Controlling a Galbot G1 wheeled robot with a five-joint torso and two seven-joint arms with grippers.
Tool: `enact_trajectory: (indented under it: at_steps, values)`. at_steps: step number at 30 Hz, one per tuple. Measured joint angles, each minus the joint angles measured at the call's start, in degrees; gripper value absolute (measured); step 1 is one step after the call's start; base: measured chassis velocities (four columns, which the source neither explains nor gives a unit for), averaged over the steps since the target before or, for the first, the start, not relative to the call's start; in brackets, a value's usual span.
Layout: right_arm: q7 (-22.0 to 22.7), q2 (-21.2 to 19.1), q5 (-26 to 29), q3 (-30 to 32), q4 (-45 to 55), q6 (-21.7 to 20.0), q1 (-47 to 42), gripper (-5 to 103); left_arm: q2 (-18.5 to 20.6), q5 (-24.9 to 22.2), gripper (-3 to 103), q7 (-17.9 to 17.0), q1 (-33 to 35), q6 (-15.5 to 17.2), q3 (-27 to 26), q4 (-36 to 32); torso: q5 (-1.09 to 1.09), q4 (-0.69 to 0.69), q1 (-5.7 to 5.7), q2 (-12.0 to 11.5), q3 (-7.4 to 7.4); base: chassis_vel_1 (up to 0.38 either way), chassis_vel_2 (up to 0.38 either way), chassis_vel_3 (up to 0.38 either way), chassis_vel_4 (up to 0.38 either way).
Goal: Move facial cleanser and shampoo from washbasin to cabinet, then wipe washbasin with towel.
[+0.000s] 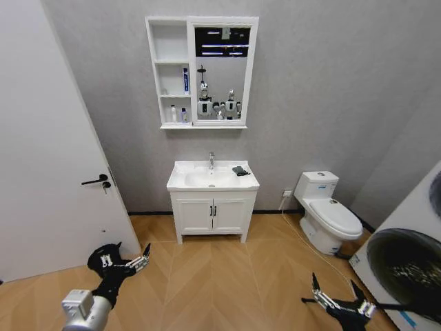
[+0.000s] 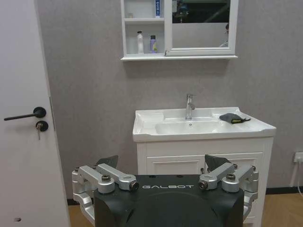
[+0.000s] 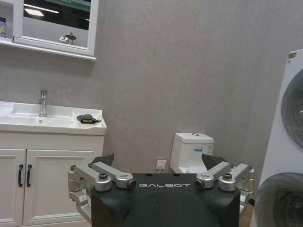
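1. The washbasin (image 1: pixel 180 181) sits at the centre of the head view, against the grey wall, well apart from the robot across bare wooden floor.
2. The towel (image 1: pixel 240 170), a small dark cloth, lies on the basin's right rear corner, right of the tap (image 1: pixel 211 160); in the right wrist view it shows at centre left (image 3: pixel 88 118), just at the basin's right edge.
3. The cabinet (image 1: pixel 170 72) hangs in the upper centre of the head view. Two small bottles (image 2: pixel 146 43) stand on its lowest open shelf and a blue tube (image 1: pixel 185 79) on the middle one, so the cleanser and shampoo appear already moved (a judgement, since no bottles show on the basin).
4. The left gripper (image 1: pixel 143 256) hangs at the lower left of the head view, fingers spread apart and holding nothing.
5. The right gripper (image 1: pixel 333 288) hangs at the lower right, fingers likewise spread and empty.
6. The towel lies ahead of and above both grippers. It is on the basin's right side, so the right arm looks the better placed to take it. Its long axis runs roughly left to right along the basin's rear edge.
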Motion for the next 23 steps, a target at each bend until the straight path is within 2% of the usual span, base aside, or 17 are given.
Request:
enact_trajectory:
  at_steps: [4,11,15,23]
  values:
    - [0.0,0.0,0.0,0.0,0.0,0.0,0.0,100,0.0,0.0,100,0.1,0.0,0.0,0.0,0.0,0.02,-0.06,0.02,0.0,0.02,0.004,-0.043,-0.088,0.082]
    - [0.0,0.0,0.0,0.0,0.0,0.0,0.0,100,0.0,0.0,100,0.1,0.0,0.0,0.0,0.0,0.01,0.02,0.13,-0.1,0.05,-0.059,0.020,0.097,-0.038]
    - [0.0,0.0,0.0,0.0,0.0,0.0,0.0,100,0.0,0.0,100,0.1,0.0,0.0,0.0,0.0,0.00,-0.03,0.07,0.0,0.03,0.000,0.005,0.030,-0.015]
    - [0.0,0.0,0.0,0.0,0.0,0.0,0.0,100,0.0,0.0,100,0.1,0.0,0.0,0.0,0.0,0.00,0.00,0.04,0.0,0.02,0.027,0.007,0.002,0.013]
